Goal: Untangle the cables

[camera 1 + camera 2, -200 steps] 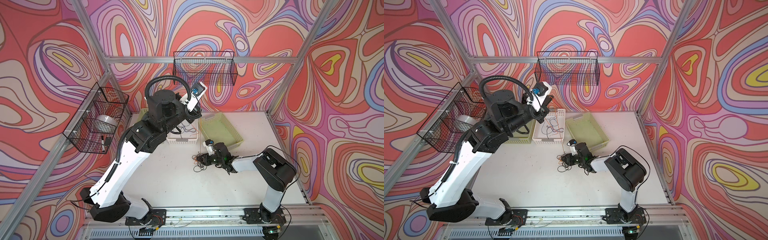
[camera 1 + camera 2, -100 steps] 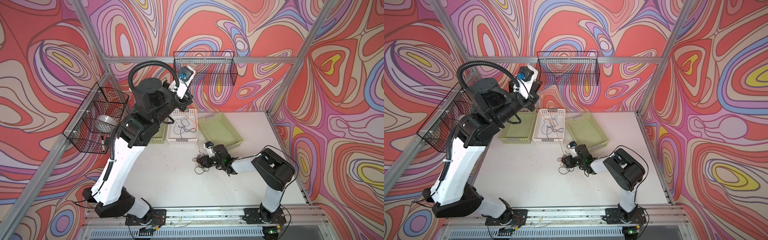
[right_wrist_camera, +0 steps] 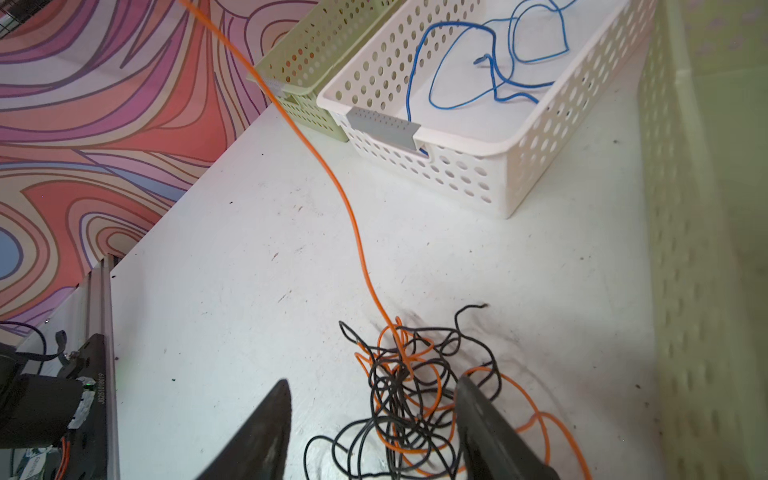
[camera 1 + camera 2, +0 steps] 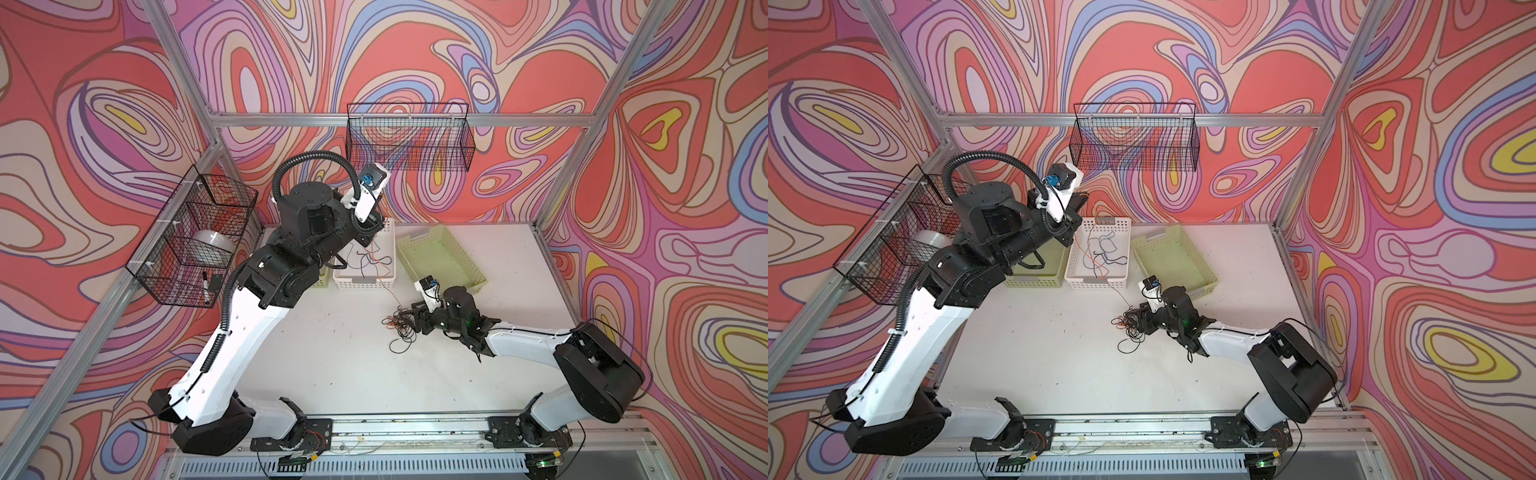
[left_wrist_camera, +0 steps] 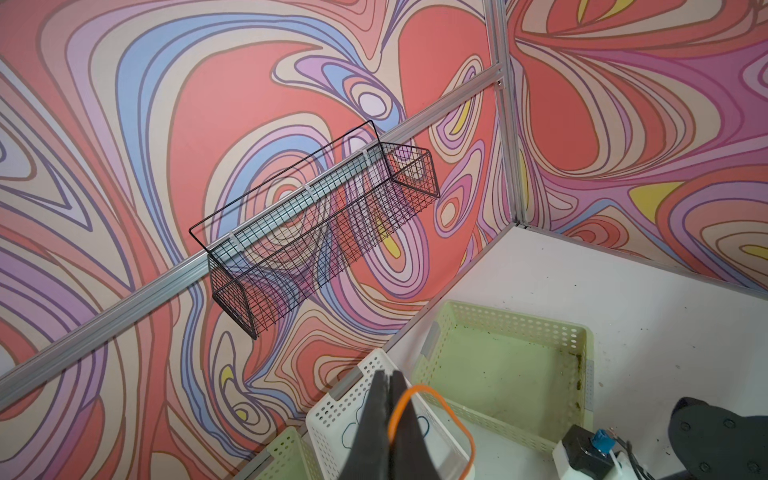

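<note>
A tangle of orange and black cables (image 3: 411, 386) lies on the bench (image 3: 208, 249) just before the white basket (image 3: 469, 146), between the right fingers (image 3: 266, 432), which are spread wide and grip nothing, and one orange cable (image 3: 353, 220) rises from it past the basket to the left fingers (image 5: 374, 424), pinched shut on it above.

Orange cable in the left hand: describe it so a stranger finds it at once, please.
On the white table, a small tangle of thin wires lies near the white basket. The orange cable rises from it, slanting up to the shut left hand. Unlike the tangle's loose orange and black loops, it runs nearly straight, off the table.
</note>
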